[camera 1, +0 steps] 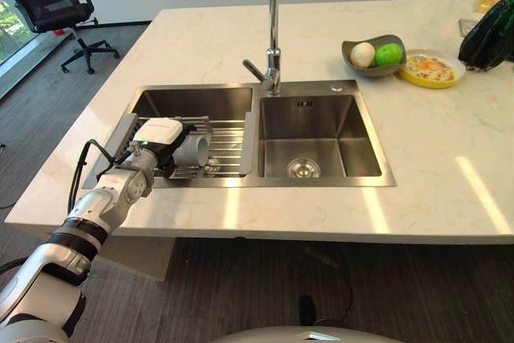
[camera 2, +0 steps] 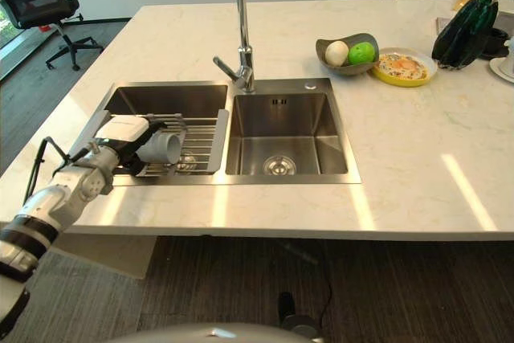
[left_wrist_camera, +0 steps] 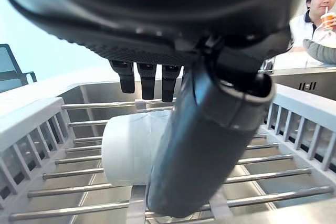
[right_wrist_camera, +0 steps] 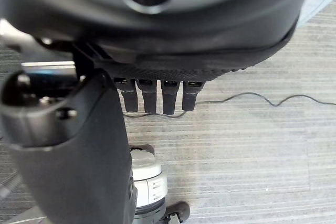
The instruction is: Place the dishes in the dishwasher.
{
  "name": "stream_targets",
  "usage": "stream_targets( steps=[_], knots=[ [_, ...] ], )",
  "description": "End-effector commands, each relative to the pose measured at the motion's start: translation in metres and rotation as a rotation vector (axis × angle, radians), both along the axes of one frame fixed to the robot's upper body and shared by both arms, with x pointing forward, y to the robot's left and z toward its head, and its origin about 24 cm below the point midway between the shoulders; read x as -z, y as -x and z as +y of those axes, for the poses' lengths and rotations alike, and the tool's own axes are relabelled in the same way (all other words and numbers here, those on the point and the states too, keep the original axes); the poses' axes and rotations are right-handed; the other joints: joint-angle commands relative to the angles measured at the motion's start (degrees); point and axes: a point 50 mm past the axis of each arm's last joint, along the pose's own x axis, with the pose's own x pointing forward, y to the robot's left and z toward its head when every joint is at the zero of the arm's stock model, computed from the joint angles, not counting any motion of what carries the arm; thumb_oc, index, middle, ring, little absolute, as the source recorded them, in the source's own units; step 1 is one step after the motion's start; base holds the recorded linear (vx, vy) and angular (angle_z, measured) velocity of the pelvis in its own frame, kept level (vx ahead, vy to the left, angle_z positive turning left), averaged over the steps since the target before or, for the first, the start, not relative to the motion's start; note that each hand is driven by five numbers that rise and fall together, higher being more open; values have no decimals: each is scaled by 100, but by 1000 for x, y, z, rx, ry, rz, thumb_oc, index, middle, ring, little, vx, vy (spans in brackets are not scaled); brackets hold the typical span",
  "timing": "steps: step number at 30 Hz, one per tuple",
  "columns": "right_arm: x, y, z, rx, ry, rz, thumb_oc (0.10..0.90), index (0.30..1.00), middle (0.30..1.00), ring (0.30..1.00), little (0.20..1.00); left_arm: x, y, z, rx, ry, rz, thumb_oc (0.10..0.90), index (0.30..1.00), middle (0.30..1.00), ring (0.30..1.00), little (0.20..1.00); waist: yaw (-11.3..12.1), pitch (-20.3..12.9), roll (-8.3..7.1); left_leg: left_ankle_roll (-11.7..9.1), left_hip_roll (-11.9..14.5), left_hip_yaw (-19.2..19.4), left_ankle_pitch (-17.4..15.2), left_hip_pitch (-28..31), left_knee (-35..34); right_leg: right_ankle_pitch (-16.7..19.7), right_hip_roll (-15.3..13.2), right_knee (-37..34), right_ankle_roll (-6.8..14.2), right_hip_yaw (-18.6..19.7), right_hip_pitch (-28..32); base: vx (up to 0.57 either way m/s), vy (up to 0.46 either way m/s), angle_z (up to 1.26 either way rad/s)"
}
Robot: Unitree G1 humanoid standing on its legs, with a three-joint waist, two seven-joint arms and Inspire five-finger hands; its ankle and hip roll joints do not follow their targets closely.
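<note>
Left wrist view shows the left hand [left_wrist_camera: 210,129] over a white cup [left_wrist_camera: 131,150] lying on its side on the drying rack [left_wrist_camera: 294,124] in the left sink basin [camera 1: 193,104]. The thumb crosses the cup and the fingers hang behind it; whether it grips, I cannot tell. The right hand [right_wrist_camera: 157,56] hangs relaxed, empty, above the floor. The task looks barely begun: a bowl [camera 1: 376,66] and yellow plate [camera 1: 432,70] sit on the counter [camera 1: 434,166], and the cup is not yet lifted.
</note>
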Motion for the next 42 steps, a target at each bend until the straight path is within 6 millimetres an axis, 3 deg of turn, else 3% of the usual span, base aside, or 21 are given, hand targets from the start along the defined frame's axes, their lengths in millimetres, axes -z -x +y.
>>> stream_targets(
  steps=[1, 13, 15, 21, 24, 26, 29, 31, 33, 34, 35, 36, 37, 38, 39, 42],
  knots=[
    [0, 3, 0, 10, 4, 19, 800, 900, 900, 900, 900, -58, -25, 8, -53, -23, -193, 800, 900, 900, 900, 900, -138, -122, -259, -132, 106, -162, -68, -287, 19, -736, -534, 98, 807, 72, 569, -1, 12, -5],
    [-1, -8, -3, -15, 11, 13, 800, 900, 900, 900, 900, -67, -43, 22, -168, 42, -143, 800, 900, 900, 900, 900, -238, 53, -252, -86, 87, 5, -51, -380, 19, -598, -556, 98, 871, 246, 334, -19, 14, -9],
    [-1, -7, -4, -13, 12, 26, 800, 900, 900, 900, 900, -62, -46, 21, -184, 92, -81, 400, 300, 300, 300, 300, -270, 88, -234, -73, 78, 48, -42, -389, 19, -573, -554, 98, 888, 296, 287, -17, 16, -12],
    [0, -3, -2, -16, 1, 49, 800, 900, 900, 900, 900, -54, -50, 16, -195, 145, -34, 400, 300, 300, 300, 300, -285, 98, -220, -66, 65, 82, -60, -365, 19, -560, -576, 98, 900, 318, 281, -3, 5, -5],
    [1, -6, 1, -3, -7, 38, 800, 900, 900, 900, 900, -61, -52, 1, -128, 162, -70, 400, 300, 300, 300, 300, -266, 91, -208, -69, 62, 44, -62, -345, 19, -581, -589, 98, 901, 280, 318, 0, 0, 0],
    [1, -7, 3, 23, -14, 23, 800, 900, 900, 900, 900, -81, -50, -20, -10, 184, -166, 400, 300, 300, 300, 300, -226, 72, -202, -78, 66, -26, -61, -327, 19, -623, -597, 98, 888, 202, 386, 0, 0, 0],
    [2, -5, 5, 39, -22, 15, 800, 900, 900, 900, 900, -94, -43, -31, 70, 206, -255, 400, 300, 300, 300, 300, -175, 39, -208, -90, 71, -91, -56, -315, 19, -659, -591, 98, 869, 136, 441, 11, -37, 11],
    [3, -6, 9, 75, -32, -6, 800, 900, 900, 900, 900, -112, -26, -46, 190, 283, -399, 400, 300, 300, 300, 300, -54, 2, -245, -124, 89, -244, -27, -319, 19, -721, -569, 98, 816, 14, 532, 15, -68, 22],
    [3, -6, 9, 75, -32, -6, 800, 900, 900, 900, 900, -112, -26, -46, 190, 283, -399, 400, 300, 300, 300, 300, -54, 2, -245, -124, 89, -244, -27, -319, 19, -721, -569, 98, 816, 14, 532, 8, -48, 20],
    [4, -3, 12, 89, -36, -8, 800, 900, 900, 900, 900, -119, -12, -53, 249, 361, -488, 400, 300, 300, 300, 300, 8, -16, -268, -152, 107, -355, -5, -321, 19, -772, -550, 98, 774, -67, 607, 10, -49, 25],
    [4, -3, 12, 89, -36, -8, 800, 900, 900, 900, 900, -119, -12, -53, 249, 361, -488, 400, 300, 300, 300, 300, 8, -16, -268, -152, 107, -355, -5, -321, 19, -772, -550, 98, 774, -67, 607, 13, -122, 51],
    [4, -1, 14, 98, -37, -9, 800, 900, 900, 900, 900, -124, 4, -56, 294, 503, -577, 400, 300, 300, 300, 300, 82, -39, -300, -195, 141, -480, 39, -328, 19, -820, -513, 98, 720, -154, 675, 3, -73, 26],
    [4, -1, 14, 98, -37, -9, 800, 900, 900, 900, 900, -124, 4, -56, 294, 503, -577, 400, 300, 300, 300, 300, 82, -39, -300, -195, 141, -480, 39, -328, 19, -820, -513, 98, 720, -154, 675, -26, -157, 56],
    [5, -2, 15, 99, -39, -14, 800, 900, 900, 900, 900, -130, 21, -53, 317, 650, -651, 400, 300, 300, 300, 300, 164, -58, -324, -240, 179, -594, 164, -365, 19, -822, -470, 98, 643, -258, 719, -29, -84, 30],
    [5, -2, 15, 99, -39, -14, 800, 900, 900, 900, 900, -130, 21, -53, 317, 650, -651, 400, 300, 300, 300, 300, 164, -58, -324, -240, 179, -594, 164, -365, 19, -822, -470, 98, 643, -258, 719, 11, -178, 63],
    [3, -20, 11, 64, -32, -67, 800, 900, 900, 900, 900, -137, 66, -14, 262, 977, -856, 400, 300, 300, 300, 300, 549, 53, -314, -428, 323, -1078, 320, -587, 388, -1041, -297, 98, 405, -633, 951, -32, -262, 47]
  ],
)
